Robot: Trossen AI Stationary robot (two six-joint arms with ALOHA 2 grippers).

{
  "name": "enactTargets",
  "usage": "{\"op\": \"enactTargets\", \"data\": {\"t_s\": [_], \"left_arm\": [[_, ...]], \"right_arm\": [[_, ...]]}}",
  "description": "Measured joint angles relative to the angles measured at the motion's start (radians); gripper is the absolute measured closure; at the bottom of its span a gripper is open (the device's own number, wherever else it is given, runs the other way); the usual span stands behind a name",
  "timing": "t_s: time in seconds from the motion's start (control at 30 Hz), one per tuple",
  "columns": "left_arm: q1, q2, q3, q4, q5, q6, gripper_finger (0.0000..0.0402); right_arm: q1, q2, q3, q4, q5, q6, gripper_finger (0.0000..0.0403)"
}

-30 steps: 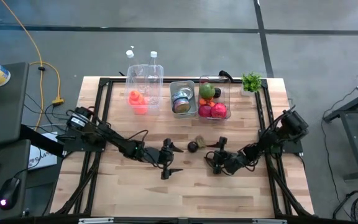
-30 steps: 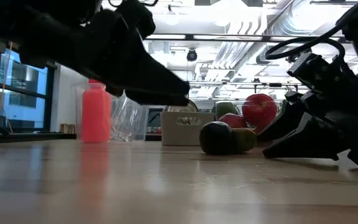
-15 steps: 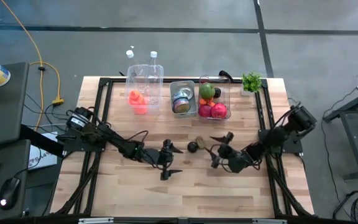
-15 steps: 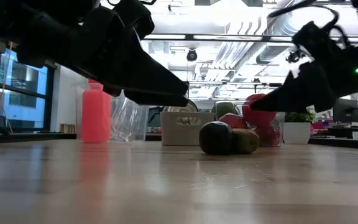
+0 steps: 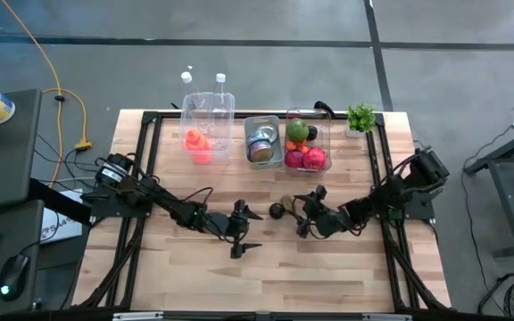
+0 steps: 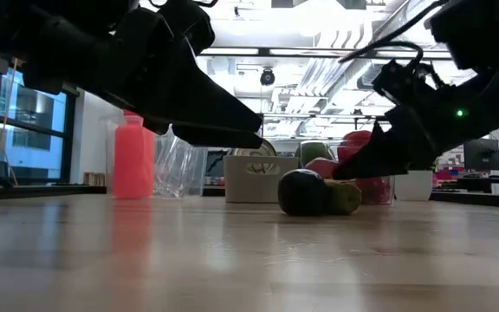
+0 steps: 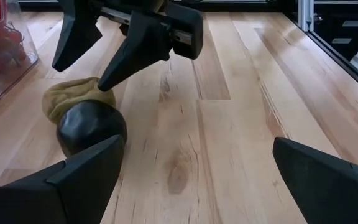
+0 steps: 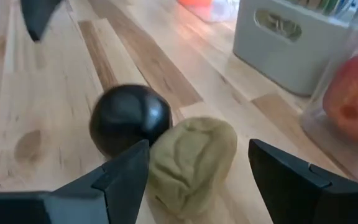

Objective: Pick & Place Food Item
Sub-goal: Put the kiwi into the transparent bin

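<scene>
A black round food item [image 5: 277, 210] lies on the table, touching an olive-green lump [image 5: 287, 202] beside it; both also show in the low view, the black item [image 6: 301, 191] in front of the lump [image 6: 343, 196]. My right gripper [image 5: 307, 210] is open and hovers just right of the pair, its fingers pointing at the olive lump [image 8: 191, 155] and the black item [image 8: 129, 118]. My left gripper [image 5: 249, 228] is open, low over the table just left of the black item [image 7: 92, 127], and touches nothing.
Along the far edge stand a clear bin with bottles [image 5: 209, 114], a pink bottle [image 5: 197, 143], a grey bin with a can [image 5: 262, 141], a clear bin of fruit [image 5: 307, 143] and a small plant [image 5: 360, 117]. Black frame rails border the table. Bare wood lies toward the near edge.
My right gripper has risen off the table and moved toward the table's far edge, closing in on the olive lump and the black item. It has stayed open. The left arm and the food items have kept still.
</scene>
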Motion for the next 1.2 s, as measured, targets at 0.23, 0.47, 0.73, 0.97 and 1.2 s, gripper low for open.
{"op": "enactTargets", "data": {"t_s": [0.23, 0.47, 0.73, 0.97, 1.2], "left_arm": [[0.0, 0.0, 0.0, -0.002, 0.0, -0.015, 0.0002], [0.0, 0.0, 0.0, -0.005, -0.001, -0.015, 0.0002], [0.0, 0.0, 0.0, -0.007, -0.001, -0.015, 0.0002], [0.0, 0.0, 0.0, -0.018, -0.001, -0.015, 0.0002], [0.0, 0.0, 0.0, -0.027, -0.001, -0.015, 0.0002]], "right_arm": [[-0.023, 0.0, 0.0, -0.069, -0.066, 0.088, 0.0141], [-0.046, 0.0, 0.0, -0.066, -0.097, 0.056, 0.0141], [-0.101, 0.0, 0.0, -0.067, -0.1, 0.05, 0.0141], [-0.128, 0.0, 0.0, -0.068, -0.067, -0.022, 0.0141], [-0.134, 0.001, 0.0, -0.172, 0.045, 0.011, 0.0141]]}}
